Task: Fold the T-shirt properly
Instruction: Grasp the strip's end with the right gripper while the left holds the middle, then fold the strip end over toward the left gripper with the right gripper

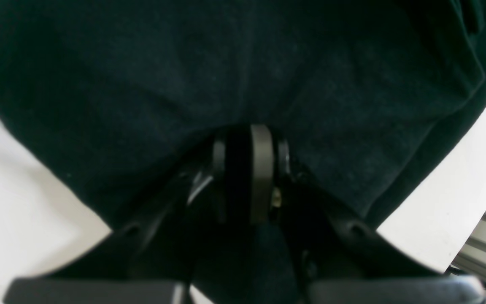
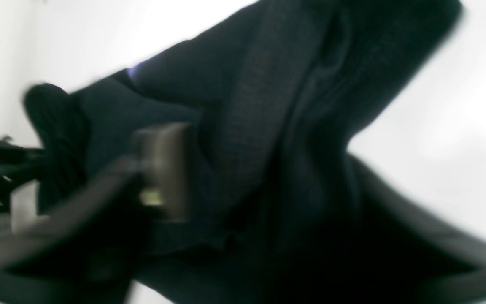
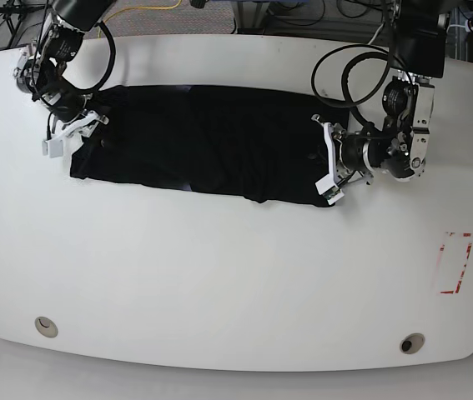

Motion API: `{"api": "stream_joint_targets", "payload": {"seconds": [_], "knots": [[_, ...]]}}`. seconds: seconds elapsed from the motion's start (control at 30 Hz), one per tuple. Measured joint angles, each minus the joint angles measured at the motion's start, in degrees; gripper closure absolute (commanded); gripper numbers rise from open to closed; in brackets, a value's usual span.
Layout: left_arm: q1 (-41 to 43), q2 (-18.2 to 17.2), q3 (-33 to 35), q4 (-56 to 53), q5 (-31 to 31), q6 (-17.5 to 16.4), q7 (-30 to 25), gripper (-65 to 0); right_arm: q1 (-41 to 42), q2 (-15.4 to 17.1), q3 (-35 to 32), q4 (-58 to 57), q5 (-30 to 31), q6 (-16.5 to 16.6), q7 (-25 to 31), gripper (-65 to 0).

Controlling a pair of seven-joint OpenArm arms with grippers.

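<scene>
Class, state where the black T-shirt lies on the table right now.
In the base view the T-shirt lies spread as a long band across the upper middle of the white table, between the right gripper at its left end and the left gripper at its right end.

Both arms black-bodied, with black cables looping loosely off their upper links. Left gripper (image 3: 329, 163): white finger plates on a black and silver metal wrist block; wrist view shows a grey pad on one finger (image 1: 261, 169). Right gripper (image 3: 71, 133): white fingers; its wrist view is too blurred for detail.
</scene>
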Motion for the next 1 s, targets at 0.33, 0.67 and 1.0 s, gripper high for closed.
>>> {"api": "stream_joint_targets", "payload": {"seconds": [0.33, 0.67, 1.0], "knots": [[-0.15, 0.26, 0.02, 0.0, 2.99, -0.48, -0.61, -5.4, -0.35, -0.28, -0.09, 6.56, -5.38, 0.02, -0.76, -0.8], [-1.14, 1.25, 2.69, 0.39, 8.02, -0.57, -1.53, -5.4, -1.4, 0.0, -2.25, 24.15, -7.52, -0.35, -7.23, -0.6], [-3.69, 4.04, 5.22, 0.15, 10.88, -0.22, 0.46, -5.4, -2.86, 1.11, -14.64, 34.42, -7.93, -4.15, -7.32, -0.6]]}}
